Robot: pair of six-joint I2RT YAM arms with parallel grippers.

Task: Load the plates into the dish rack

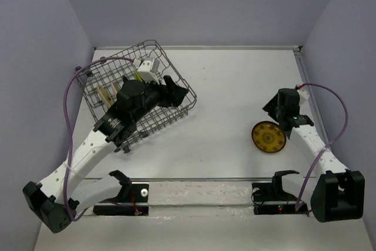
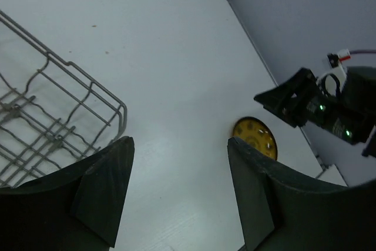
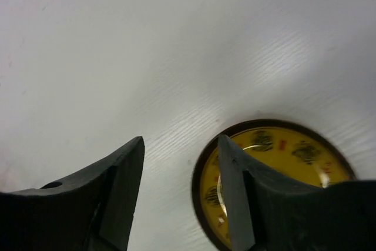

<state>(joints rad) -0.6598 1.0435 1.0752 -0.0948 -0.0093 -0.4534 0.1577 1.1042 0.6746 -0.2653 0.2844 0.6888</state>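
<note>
One yellow-brown patterned plate (image 1: 268, 137) outside the dish rack (image 1: 154, 45)

It lies flat on the white table (image 1: 235, 86), right side, partly hidden behind one finger of the right gripper (image 3: 179, 163), which is spread and empty. The rack sits far left. The left arm (image 1: 94, 142) hides most plates (image 1: 148, 67) inside. The left gripper (image 2: 179, 168) gapes empty. Lilac walls (image 1: 205, 4) surround the table.

Yellow patterned plate (image 1: 268, 137), grey dish rack (image 1: 176, 113)
</note>
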